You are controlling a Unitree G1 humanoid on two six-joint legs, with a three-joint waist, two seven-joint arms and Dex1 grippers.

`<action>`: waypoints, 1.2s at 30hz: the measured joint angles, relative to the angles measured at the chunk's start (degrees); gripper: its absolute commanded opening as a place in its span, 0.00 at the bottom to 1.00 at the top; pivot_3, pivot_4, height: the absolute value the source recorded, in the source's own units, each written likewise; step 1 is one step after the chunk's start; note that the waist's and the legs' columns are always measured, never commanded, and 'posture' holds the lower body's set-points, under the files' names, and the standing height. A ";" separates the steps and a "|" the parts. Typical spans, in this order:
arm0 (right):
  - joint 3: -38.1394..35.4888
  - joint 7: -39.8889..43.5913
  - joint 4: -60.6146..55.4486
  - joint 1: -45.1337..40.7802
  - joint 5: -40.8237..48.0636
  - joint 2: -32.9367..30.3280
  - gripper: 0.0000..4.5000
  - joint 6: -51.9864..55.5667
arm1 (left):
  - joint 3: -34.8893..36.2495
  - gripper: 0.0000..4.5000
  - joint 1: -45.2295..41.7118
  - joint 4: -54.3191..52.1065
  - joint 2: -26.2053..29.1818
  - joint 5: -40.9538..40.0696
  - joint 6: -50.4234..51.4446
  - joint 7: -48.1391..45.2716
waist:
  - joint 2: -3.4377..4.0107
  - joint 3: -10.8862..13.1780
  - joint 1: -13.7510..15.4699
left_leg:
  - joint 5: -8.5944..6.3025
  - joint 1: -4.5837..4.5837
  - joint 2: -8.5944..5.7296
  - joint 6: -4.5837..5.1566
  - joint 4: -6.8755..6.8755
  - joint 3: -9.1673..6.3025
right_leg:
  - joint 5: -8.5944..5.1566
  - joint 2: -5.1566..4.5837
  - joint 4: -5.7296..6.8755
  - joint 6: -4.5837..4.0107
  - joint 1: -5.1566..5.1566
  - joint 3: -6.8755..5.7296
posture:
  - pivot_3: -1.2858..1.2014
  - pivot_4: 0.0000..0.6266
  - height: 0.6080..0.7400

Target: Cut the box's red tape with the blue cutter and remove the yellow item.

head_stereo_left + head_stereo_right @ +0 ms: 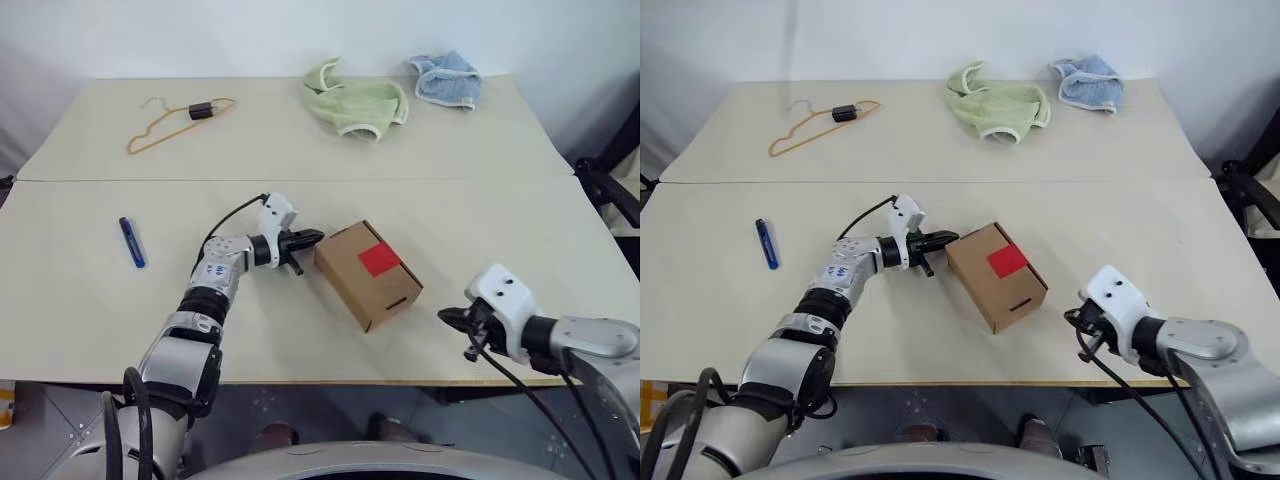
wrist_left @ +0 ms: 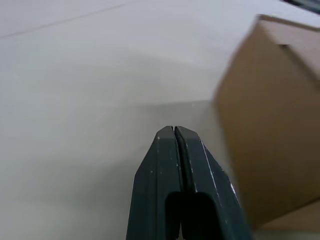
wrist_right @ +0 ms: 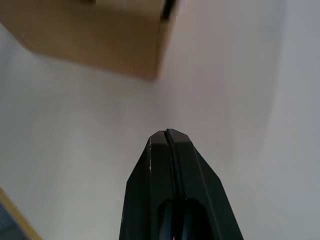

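Nothing done: red tape [image 1: 379, 259] uncut on the box [image 1: 352, 278], cutter [image 1: 132, 242] lying far left of it, both grippers' fingers together, empty.

Even, diffuse light falls from overhead, bright without harsh glare, so the pale surface [image 1: 470, 130] reads almost washed out. Shadows are soft and short: a faint one hugs the base of the box [image 1: 368, 275]. Head views are sharp across the frame. In the left wrist view the box's edges are blurred, while the black fingers [image 2: 167, 185] look crisp.
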 measured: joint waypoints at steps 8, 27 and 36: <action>3.61 -4.16 1.20 -2.95 0.47 1.21 0.00 1.10 | -1.40 0.01 -1.32 0.34 -0.75 1.17 0.27 -8.34 | -0.01 0.01 0.08 | -0.04 -0.08 -0.02 0.07 -0.02 0.01 | 0.02 0.00 -0.14 0.03 -0.04 -0.02 | 0.52 0.24 1.00; 8.65 -2.71 7.17 -6.60 0.37 -2.53 0.00 -1.36 | -2.93 0.01 3.90 -11.37 1.64 2.25 5.21 -10.77 | -0.02 0.01 -0.77 | -0.04 -0.10 -0.02 0.09 0.09 0.01 | 0.03 0.00 -0.07 0.05 -0.03 0.00 | 0.52 0.24 1.00; 10.16 -2.33 8.08 -8.44 0.48 -3.08 0.00 -3.04 | -2.52 0.01 5.15 -11.00 2.28 2.32 3.26 -7.05 | -0.02 0.01 -0.79 | -0.05 -0.13 -0.01 0.10 0.41 0.00 | 0.04 0.00 0.13 0.04 -0.03 0.03 | 0.52 0.24 1.00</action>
